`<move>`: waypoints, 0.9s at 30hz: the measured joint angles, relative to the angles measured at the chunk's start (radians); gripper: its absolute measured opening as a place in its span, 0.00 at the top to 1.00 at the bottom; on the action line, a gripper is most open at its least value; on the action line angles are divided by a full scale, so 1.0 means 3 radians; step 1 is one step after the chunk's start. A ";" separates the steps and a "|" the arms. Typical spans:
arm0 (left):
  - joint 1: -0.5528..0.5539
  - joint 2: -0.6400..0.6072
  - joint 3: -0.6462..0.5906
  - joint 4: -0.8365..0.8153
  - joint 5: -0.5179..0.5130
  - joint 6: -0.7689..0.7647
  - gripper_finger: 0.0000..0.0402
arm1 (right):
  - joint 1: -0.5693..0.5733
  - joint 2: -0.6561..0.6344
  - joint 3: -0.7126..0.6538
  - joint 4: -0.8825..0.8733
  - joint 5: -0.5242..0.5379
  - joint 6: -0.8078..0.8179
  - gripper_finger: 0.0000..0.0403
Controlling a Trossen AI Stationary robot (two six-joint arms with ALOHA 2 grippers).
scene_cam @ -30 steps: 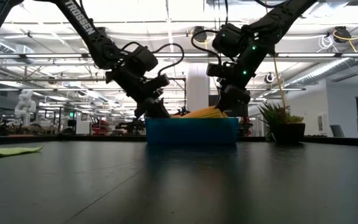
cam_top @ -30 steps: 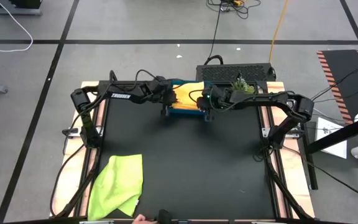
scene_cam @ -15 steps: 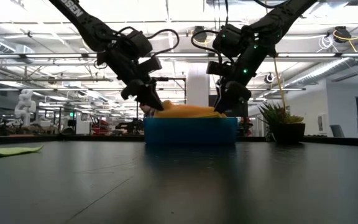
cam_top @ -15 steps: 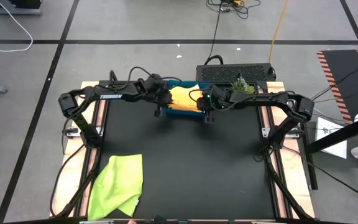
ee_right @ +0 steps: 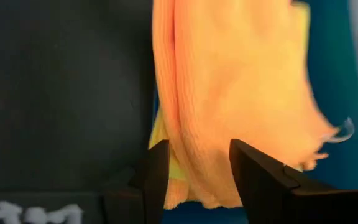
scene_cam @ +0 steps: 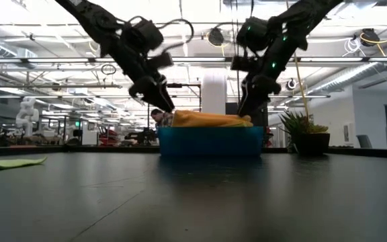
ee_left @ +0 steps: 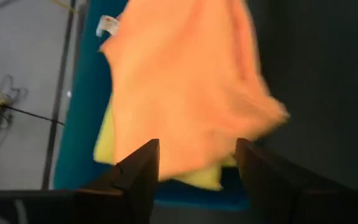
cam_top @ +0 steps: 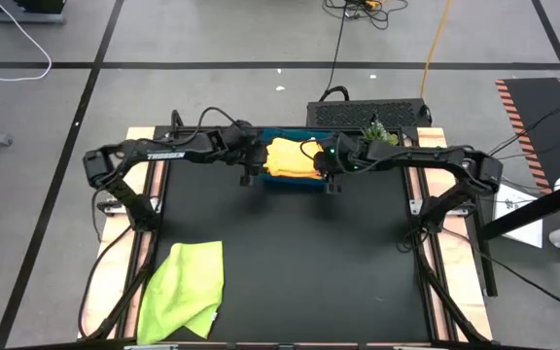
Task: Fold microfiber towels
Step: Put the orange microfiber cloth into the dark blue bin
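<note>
I have both claws, left (cam_top: 250, 167) and right (cam_top: 330, 175), spread apart above the orange towel (cam_top: 293, 156), which lies folded in the blue tray (scene_cam: 207, 141) for stacking.

You see a plain orange towel (cam_top: 293, 156) lying over a yellow one (ee_left: 107, 134) in a solid blue tray (scene_cam: 208, 141). A plain lime-green towel (cam_top: 185, 289) lies on the matte black surface (cam_top: 309, 262), which has pale wooden edges. Both arms are dark, the left one carrying white lettering.
</note>
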 joint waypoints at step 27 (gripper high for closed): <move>-0.0357 0.0504 -0.0004 0.0605 -0.0282 -0.1215 0.46 | 0.0045 -0.0080 0.0001 0.0528 -0.0171 0.0325 0.60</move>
